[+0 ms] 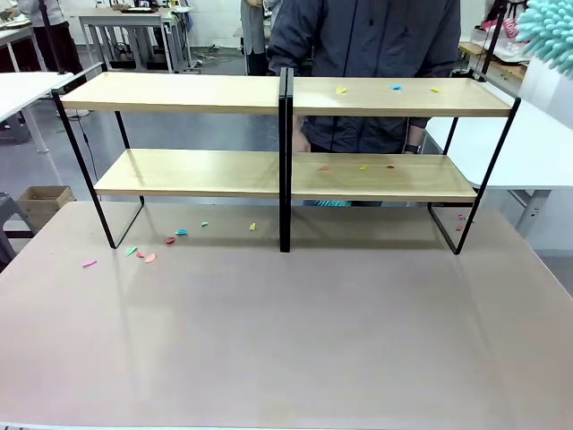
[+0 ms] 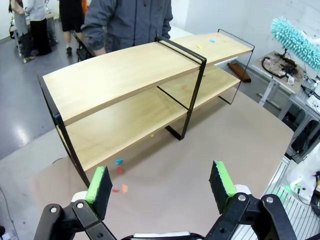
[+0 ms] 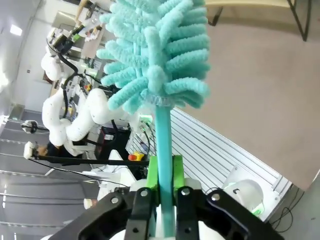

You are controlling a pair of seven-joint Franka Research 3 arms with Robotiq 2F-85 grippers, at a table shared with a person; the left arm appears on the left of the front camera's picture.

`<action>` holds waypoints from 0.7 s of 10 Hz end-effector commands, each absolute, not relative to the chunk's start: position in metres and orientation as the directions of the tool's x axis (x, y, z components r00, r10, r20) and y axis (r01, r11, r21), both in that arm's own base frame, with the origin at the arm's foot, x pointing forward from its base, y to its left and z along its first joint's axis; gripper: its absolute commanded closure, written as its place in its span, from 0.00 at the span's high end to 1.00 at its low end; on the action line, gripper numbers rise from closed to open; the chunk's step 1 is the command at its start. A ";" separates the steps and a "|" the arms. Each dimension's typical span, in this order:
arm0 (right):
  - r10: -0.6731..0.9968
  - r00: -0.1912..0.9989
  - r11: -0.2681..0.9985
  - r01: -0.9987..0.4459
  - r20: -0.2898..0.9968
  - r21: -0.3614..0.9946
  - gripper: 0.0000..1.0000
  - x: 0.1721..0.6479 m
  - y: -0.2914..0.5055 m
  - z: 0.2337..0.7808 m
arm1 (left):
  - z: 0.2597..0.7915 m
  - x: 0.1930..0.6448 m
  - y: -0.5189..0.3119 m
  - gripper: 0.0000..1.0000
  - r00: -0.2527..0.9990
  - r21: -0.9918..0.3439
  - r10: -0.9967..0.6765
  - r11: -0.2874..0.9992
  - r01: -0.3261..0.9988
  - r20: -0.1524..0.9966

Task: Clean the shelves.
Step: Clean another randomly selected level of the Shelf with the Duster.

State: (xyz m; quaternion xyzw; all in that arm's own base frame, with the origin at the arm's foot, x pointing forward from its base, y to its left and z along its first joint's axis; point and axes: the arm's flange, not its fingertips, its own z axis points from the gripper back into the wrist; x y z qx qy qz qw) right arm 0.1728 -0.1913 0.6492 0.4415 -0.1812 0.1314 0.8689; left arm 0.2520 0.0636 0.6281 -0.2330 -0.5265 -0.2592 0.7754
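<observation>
My right gripper pinches the fluffy blue duster by its stick, so I can sweep. My left gripper hangs wide open, holding nothing. The shelves stand on the table ahead, paper bits on them.

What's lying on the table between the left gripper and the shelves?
Left wrist view: between the left gripper and the shelves, beige tabletop with a few coloured scraps.
</observation>
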 end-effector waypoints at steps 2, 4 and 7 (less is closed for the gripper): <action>0.122 0.857 0.616 -0.461 0.501 0.639 0.13 0.144 -0.172 0.645 | 0.622 0.250 0.061 1.00 0.320 -0.091 -0.155 0.767 0.635 0.935; 0.146 0.855 0.697 -0.446 0.497 0.562 0.13 0.151 -0.106 0.646 | 0.622 0.250 0.061 1.00 0.320 -0.091 -0.155 0.767 0.635 0.935; 0.197 0.846 0.668 -0.486 0.496 0.563 0.13 0.150 -0.111 0.654 | 0.622 0.250 0.061 1.00 0.320 -0.091 -0.155 0.767 0.635 0.935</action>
